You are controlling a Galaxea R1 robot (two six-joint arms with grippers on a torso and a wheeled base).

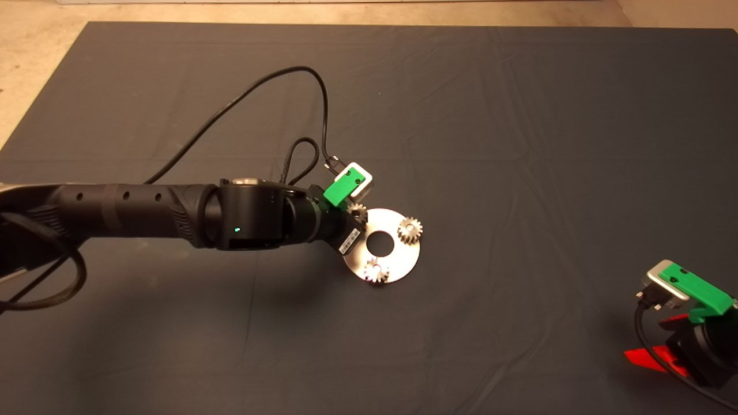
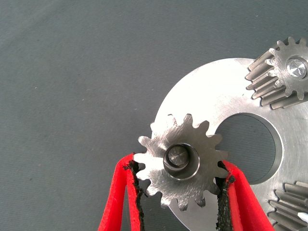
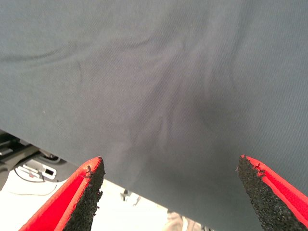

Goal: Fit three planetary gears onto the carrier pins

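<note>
The shiny round carrier disc [image 1: 399, 255] lies mid-mat. My left gripper [image 1: 356, 214] reaches it from the left and is shut on a planetary gear [image 2: 192, 185]; its two red fingers [image 2: 126, 202] touch the teeth on both sides. The gear sits at the disc's [image 2: 216, 91] rim, with a carrier pin [image 2: 176, 157] showing off-centre inside its hole. A second gear [image 2: 275, 77] sits on its pin [image 2: 297, 66], also seen in the head view [image 1: 410, 229]. A third gear [image 1: 376, 271] sits on the disc's near side and shows partly in the left wrist view [image 2: 293, 202]. My right gripper [image 1: 663, 346] is parked, open and empty.
A black cable [image 1: 277, 78] loops over the mat behind the left arm. The right wrist view shows its open fingers [image 3: 84, 192] over the mat's edge [image 3: 144, 159], with floor beyond.
</note>
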